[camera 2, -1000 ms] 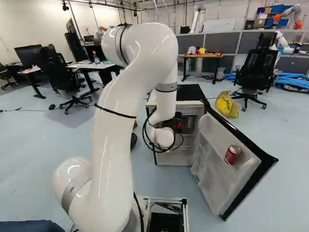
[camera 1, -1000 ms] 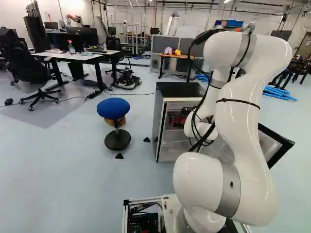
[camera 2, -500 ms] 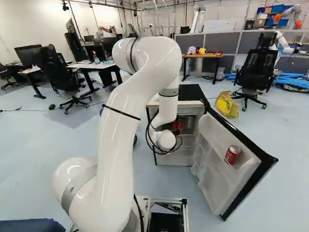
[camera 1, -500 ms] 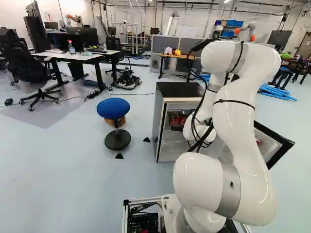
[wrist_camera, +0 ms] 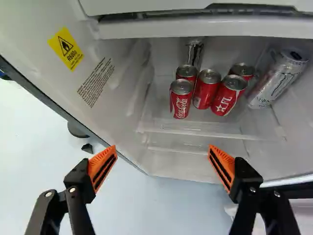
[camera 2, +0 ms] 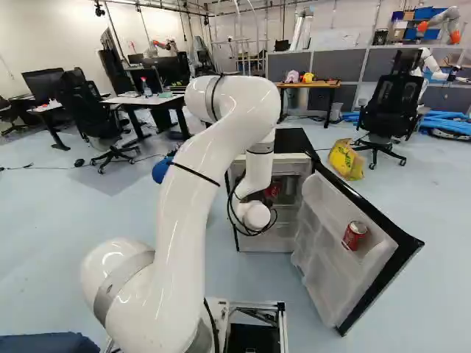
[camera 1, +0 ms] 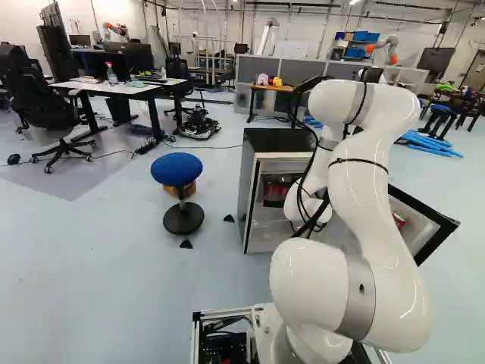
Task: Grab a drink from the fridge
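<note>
Blue stool (camera 2: pixel 161 170): stands on the floor beyond the white arm (camera 2: pixel 180 228).
Pincer (camera 2: pixel 257 196): spread wide, poised before the open fridge (camera 2: pixel 293 140).
Drinks: five red cans (wrist_camera: pixel 181 100) cluster on a fridge shelf ahead of the fingers, beside a tall white can (wrist_camera: pixel 277 81).
Fridge door (camera 2: pixel 327 243): swings open at right, a lone red can (camera 2: pixel 354 236) in its upper rack.
</note>
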